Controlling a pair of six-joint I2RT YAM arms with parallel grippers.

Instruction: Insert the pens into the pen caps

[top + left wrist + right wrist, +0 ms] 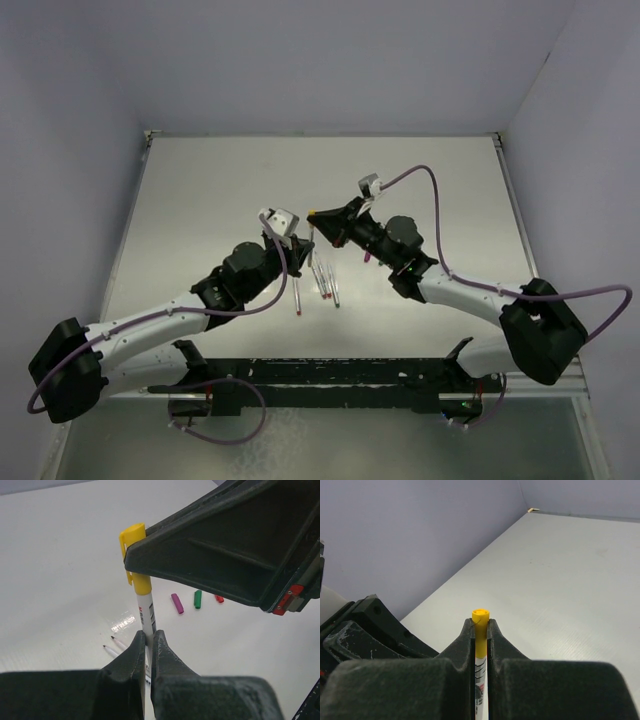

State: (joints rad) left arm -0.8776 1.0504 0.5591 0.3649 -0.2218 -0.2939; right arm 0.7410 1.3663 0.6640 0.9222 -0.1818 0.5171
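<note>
Pens: one white pen (pixel 145 615) stands near upright above the table (pixel 60 580), at about mid-table in the top view. The left gripper (pixel 149 636) is pressed together on its lower barrel. The right gripper (pixel 480 625) pinches the yellow cap (pixel 131 534) at the pen's upper end, at 12 o'clock of the left grip. A yellow collar shows just below the right gripper; whether the cap is fully seated cannot be told.

Remaining stock: loose pens (pixel 325 285) lie on the table at 6 o'clock of the two grippers in the top view. In the left wrist view a purple cap (pixel 177 603), a green cap (pixel 197 599) and a red cap (pixel 219 598) lie in a row at 3 o'clock of the held barrel, apart from one another.

Handling assessment: the pen is judged light, stiff and smooth-walled, so it is liable to slide or pivot in a pinch if pushed off-axis. The barrel is best taken well below the tip, as here, leaving the writing end free. The cap is short and hard, with a thin clip that looks the weakest part. It should be gripped across its body, not on the clip, and pressed straight along the pen's axis.
</note>
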